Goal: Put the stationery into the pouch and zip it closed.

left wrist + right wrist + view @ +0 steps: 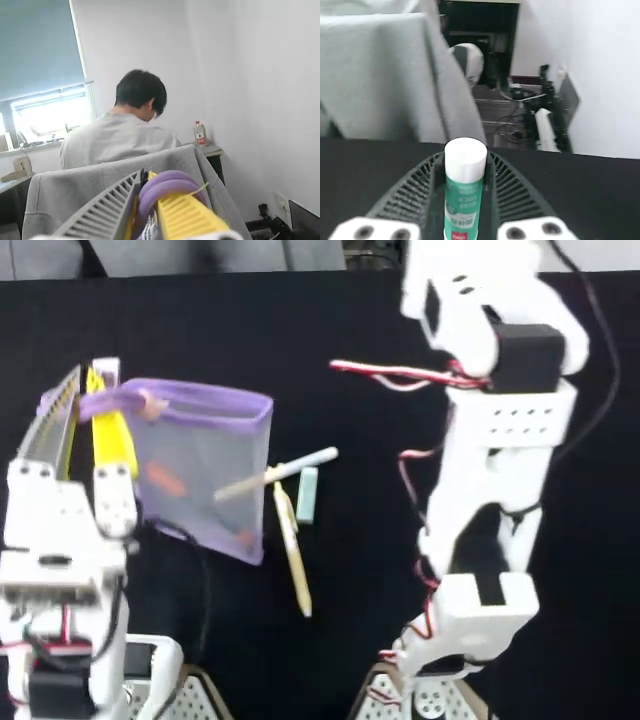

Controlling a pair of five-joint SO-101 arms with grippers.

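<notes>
Now left end effector [85,380] pinches pouch [205,465], right end effector [465,167] glue stick [464,187] — pens [293,560], eraser [307,493] alongside

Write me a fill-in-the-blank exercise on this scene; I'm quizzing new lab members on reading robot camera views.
1. The right gripper is shut on a ___ with a white cap.
2. The left gripper grips the strap loop of the ___ pouch.
3. A yellowish pen and a small pale block lie on the ___ table.
Missing words: glue stick; purple; black.
</notes>
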